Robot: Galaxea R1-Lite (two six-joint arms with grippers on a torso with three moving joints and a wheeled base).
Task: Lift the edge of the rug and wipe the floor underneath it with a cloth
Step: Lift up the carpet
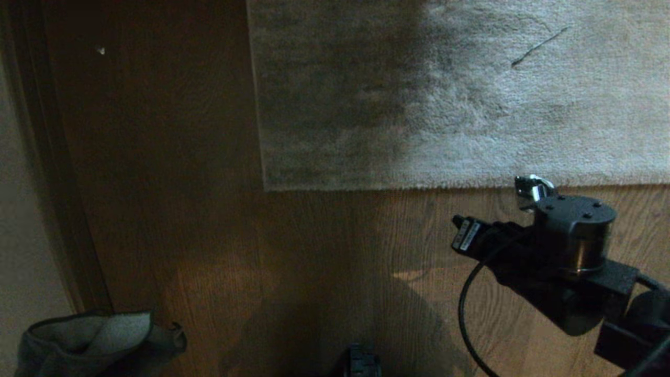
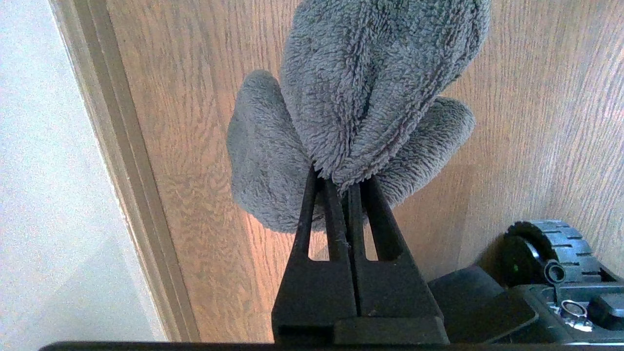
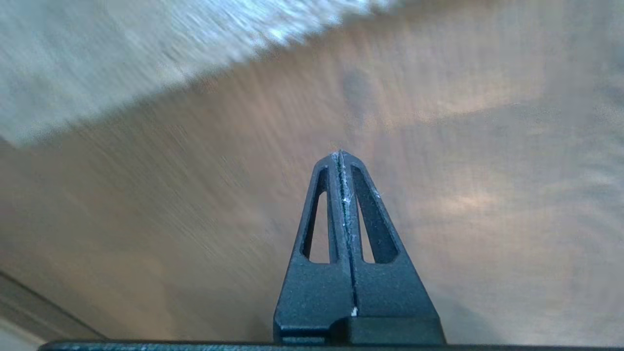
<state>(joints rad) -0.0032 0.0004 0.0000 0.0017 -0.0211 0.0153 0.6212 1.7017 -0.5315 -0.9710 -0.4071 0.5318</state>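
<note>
A pale wall and dark skirting board (image 1: 57, 173) run along the left of the wood-grained floor (image 1: 314, 262), and a ribbed black wheel (image 2: 551, 248) of the base sits near the left pincer (image 2: 343, 187), which is pinched tight on a fold of the fluffy grey cloth (image 2: 360, 97). The light grey short-pile rug (image 1: 471, 94) lies flat, its left half in shadow. The right pincer (image 3: 340, 156), fully closed and empty, hangs over bare floor near the rug's hem; its view is blurred.

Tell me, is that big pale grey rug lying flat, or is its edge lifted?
Flat. The light grey short-pile rug lies level on the brown wood-plank floor; its near hem runs straight, nothing under it.
</note>
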